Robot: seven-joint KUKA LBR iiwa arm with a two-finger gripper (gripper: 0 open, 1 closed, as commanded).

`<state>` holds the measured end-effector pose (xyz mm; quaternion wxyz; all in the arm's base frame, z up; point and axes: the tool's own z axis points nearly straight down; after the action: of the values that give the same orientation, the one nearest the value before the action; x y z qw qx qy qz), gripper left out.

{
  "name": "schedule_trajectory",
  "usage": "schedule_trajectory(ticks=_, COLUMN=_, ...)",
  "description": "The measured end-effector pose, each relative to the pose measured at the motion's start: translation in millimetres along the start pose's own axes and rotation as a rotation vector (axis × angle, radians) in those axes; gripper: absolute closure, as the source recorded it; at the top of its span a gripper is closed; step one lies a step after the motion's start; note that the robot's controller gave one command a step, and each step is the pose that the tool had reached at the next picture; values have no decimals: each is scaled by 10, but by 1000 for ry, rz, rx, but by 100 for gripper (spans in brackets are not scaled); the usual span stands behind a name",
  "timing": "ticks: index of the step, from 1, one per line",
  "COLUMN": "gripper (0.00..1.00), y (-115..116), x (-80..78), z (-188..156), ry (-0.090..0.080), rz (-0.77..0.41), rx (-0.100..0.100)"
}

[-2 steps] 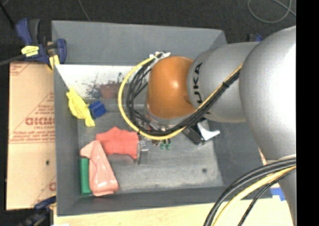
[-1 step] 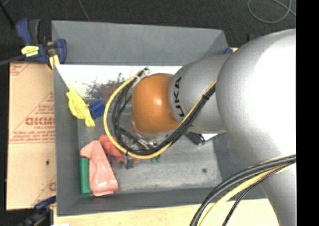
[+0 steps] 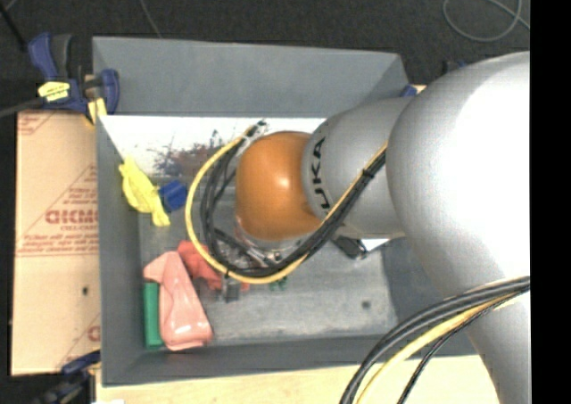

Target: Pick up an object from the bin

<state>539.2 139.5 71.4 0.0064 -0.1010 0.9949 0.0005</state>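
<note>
My gripper (image 3: 235,287) pokes out from under the arm's wrist, low in the bin's left half, most of it hidden. Right beside it on the left lies a red thing (image 3: 199,265). A pink soft oblong thing (image 3: 183,306) lies just left of and below that, leaning across a green flat piece (image 3: 153,316) by the left wall. A small green bit (image 3: 278,284) peeks out to the gripper's right.
A yellow toy-like thing (image 3: 141,186) and a small blue thing (image 3: 174,195) lie at the upper left of the bin. A white and black piece (image 3: 353,247) shows under the arm on the right. The arm covers the bin's middle and right.
</note>
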Motion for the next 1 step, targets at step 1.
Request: schedule_trajectory(ticks=1, gripper=100, y=-109, x=-18, z=-1206, ry=-3, rz=6, rx=1)
